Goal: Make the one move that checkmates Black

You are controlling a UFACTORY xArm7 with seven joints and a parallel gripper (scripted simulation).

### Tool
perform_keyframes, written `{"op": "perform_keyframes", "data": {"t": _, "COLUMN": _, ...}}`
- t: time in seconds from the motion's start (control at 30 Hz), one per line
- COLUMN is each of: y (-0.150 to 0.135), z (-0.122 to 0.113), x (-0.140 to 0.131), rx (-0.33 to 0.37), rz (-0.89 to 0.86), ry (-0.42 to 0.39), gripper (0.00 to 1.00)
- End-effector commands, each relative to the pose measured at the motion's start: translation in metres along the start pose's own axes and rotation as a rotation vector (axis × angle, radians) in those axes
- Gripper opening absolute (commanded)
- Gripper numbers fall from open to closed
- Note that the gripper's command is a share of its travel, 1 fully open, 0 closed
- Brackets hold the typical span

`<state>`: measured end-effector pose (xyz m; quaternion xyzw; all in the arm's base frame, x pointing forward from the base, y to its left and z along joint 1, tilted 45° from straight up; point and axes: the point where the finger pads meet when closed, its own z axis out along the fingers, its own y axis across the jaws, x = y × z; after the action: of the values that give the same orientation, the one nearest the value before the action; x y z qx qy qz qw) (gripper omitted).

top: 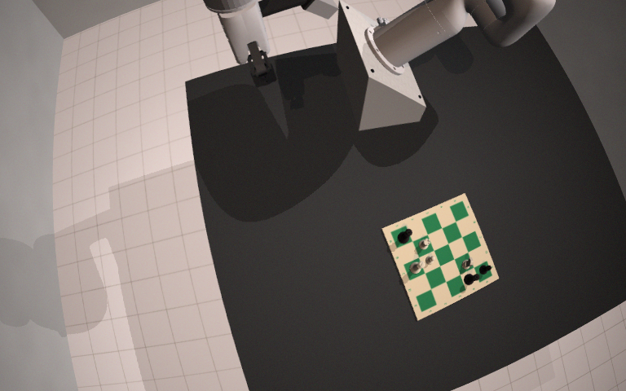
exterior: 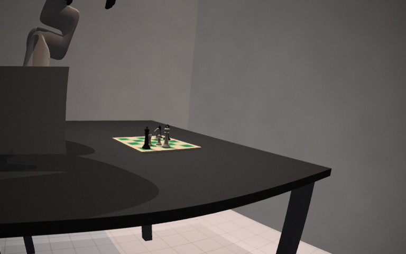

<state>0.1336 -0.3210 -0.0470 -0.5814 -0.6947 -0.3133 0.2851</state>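
Your pincer (top: 259,64) hangs spread wide with nothing between its fingers, high above the far edge of the dark counter (top: 295,285), beside the pale pedestal (top: 392,108) that carries the arm. The chessboard (top: 456,204) lies flat on the counter, well apart from the pincer, toward the opposite corner.

On the board you have seven pieces, all upright. Three black ones: one (top: 404,235) on a green corner square nearest the pincer's side, and two (top: 470,278) (top: 484,269) close together near the opposite edge. Four white ones: one (top: 423,244) just beside the black corner piece, two (top: 416,267) (top: 429,260) on neighbouring squares below it, and one (top: 467,264) next to the black pair.

From the exterior view the tall black piece (exterior: 146,138) stands nearest, with a tall white piece (exterior: 166,136) just beside it. The edge letters are too small to read.
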Motion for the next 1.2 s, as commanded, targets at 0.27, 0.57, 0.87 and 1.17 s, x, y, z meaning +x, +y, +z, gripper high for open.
{"op": "perform_keyframes", "data": {"t": 0.27, "y": 0.103, "z": -0.041, "x": 0.028, "rx": 0.088, "rz": -0.374, "ry": -0.124, "gripper": 1.0}}
{"op": "perform_keyframes", "data": {"t": 0.57, "y": 0.125, "z": -0.048, "x": 0.038, "rx": 0.113, "rz": -0.453, "ry": -0.151, "gripper": 1.0}}
{"op": "perform_keyframes", "data": {"t": 0.87, "y": 0.172, "z": -0.063, "x": 0.064, "rx": 0.179, "rz": -0.631, "ry": -0.213, "gripper": 1.0}}
{"op": "perform_keyframes", "data": {"t": 1.17, "y": 0.222, "z": -0.076, "x": 0.099, "rx": 0.27, "rz": -0.828, "ry": -0.283, "gripper": 1.0}}
